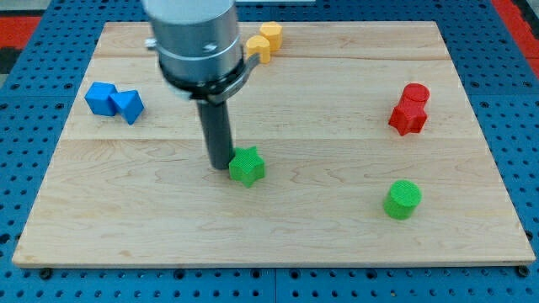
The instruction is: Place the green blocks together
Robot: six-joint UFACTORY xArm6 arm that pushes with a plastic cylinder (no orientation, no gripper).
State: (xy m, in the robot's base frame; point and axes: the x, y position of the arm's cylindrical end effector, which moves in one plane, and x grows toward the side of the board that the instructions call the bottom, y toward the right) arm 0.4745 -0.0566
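Observation:
A green star-shaped block (pixel 247 166) lies near the middle of the wooden board (pixel 337 244). A green round block (pixel 402 199) lies toward the view's lower right, well apart from the star. My tip (pixel 220 164) sits just left of the green star block, touching or nearly touching its left side. The rod rises from there to the arm's grey body at the view's top.
Two blue blocks (pixel 114 101) lie together at the view's left. Two yellow blocks (pixel 264 41) lie together at the top, partly behind the arm. Two red blocks (pixel 410 108) lie together at the right. A blue pegboard surrounds the board.

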